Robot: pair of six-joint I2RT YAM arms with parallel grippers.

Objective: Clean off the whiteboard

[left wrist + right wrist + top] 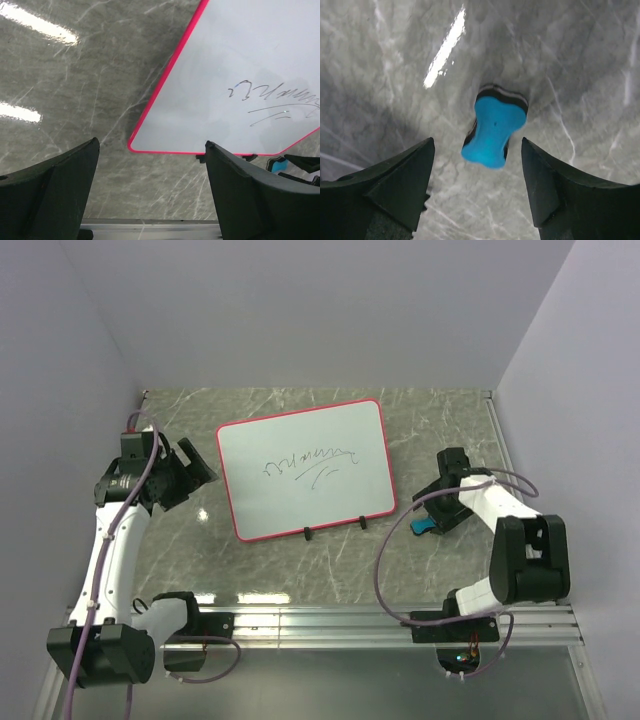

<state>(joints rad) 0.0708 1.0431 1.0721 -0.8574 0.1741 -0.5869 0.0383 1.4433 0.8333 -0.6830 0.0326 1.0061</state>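
Marble table (pixel 300 570): one scribbled whiteboard (pixel 305 465), one eraser (pixel 494 131).
Both spread: left gripper (pixel 152 150) empty; right gripper (pixel 477 141) astride eraser, no contact.

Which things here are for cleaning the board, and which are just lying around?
For the job:
whiteboard
scribble on it
eraser
right gripper, open at the eraser
left gripper, open by the whiteboard's corner

Just there:
table
rail
cables
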